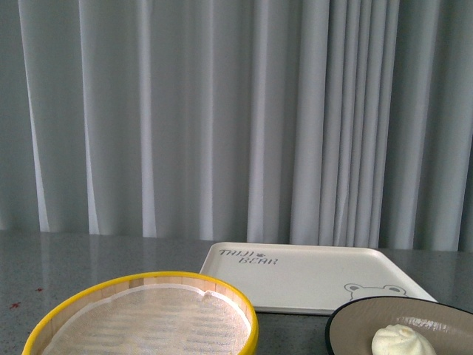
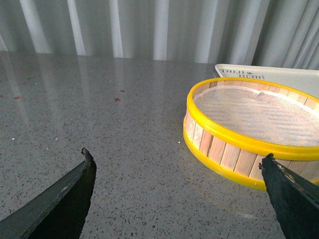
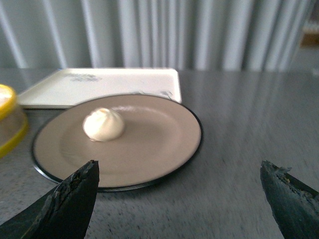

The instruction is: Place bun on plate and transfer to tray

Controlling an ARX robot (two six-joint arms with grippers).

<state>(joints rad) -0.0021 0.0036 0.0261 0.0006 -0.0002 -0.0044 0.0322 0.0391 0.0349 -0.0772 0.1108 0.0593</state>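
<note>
The small cream-white steamed bun point(image 3: 103, 124) with its pleated top sits on the wide round plate point(image 1: 353, 319), beige-tan inside with a black rim. It rests on the tan surface, well inside the rim, and nothing touches it. Just behind the plate lies the flat rectangular cream-white tray point(image 1: 310, 275) with "TAIJI BEAR" lettering, its printed bear face at the corner nearest the plate. My right wrist view is a little blurred, so I cannot tell whether the plate's far rim touches the tray or only sits close beside it. To the plate's left stands a round wooden steamer basket point(image 1: 89, 294) with a yellow rim and a white mesh liner, near the plate but apart from it.

My right gripper point(image 3: 178, 165) hangs at the plate's near edge, jaws spread wide and gripping nothing. My left gripper point(image 2: 178, 156) is on the basket's far side from the plate, over the grey speckled table point(image 2: 99, 124), jaws likewise wide apart and empty. Pale pleated curtains point(image 1: 222, 111) hang behind the tray.
</note>
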